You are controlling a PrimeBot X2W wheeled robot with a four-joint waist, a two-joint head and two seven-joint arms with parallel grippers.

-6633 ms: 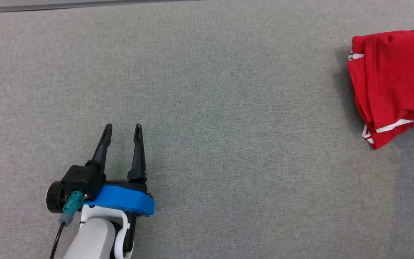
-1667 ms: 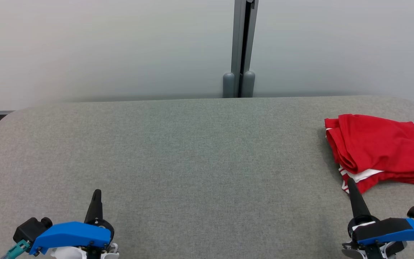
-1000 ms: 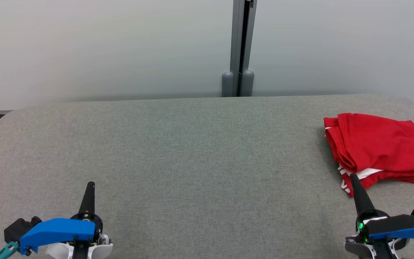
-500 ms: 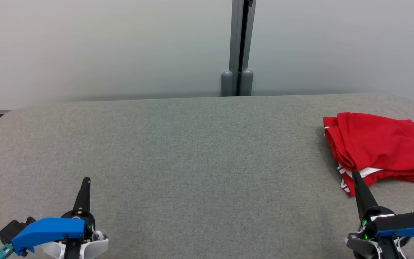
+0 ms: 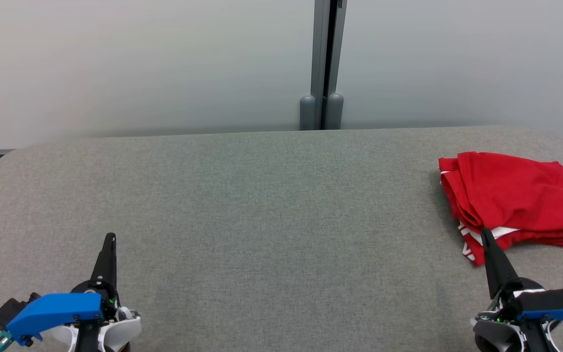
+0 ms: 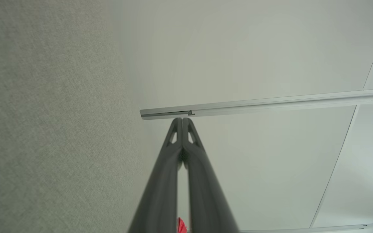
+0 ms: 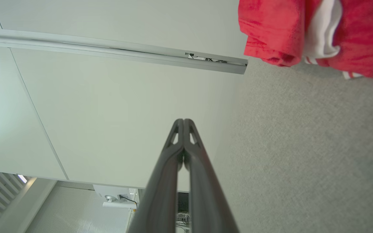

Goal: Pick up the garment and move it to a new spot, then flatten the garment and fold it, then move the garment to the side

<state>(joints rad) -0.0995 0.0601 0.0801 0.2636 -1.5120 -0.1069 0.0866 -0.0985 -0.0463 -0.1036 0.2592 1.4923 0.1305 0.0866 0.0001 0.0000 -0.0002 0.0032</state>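
Observation:
The garment [image 5: 513, 200] is red with white trim and lies folded in a bundle at the far right of the grey felt table [image 5: 271, 205]; the right wrist view shows its red and white edge [image 7: 309, 35] at the upper right. My right gripper [image 5: 485, 233] is shut at the lower right, its tip just in front of the garment's near corner, holding nothing. At the lower left my left gripper [image 5: 110, 238] is shut and empty, far from the garment. Both wrist views show fingertips pressed together [image 6: 182, 120] [image 7: 183, 121].
A pale wall [image 5: 140, 63] with a grey vertical post [image 5: 321, 63] stands right behind the table's far edge. The table's corners are rounded and the garment lies close to its right edge.
The left gripper has drifted slightly outward over the last second. The garment has stayed where it lies.

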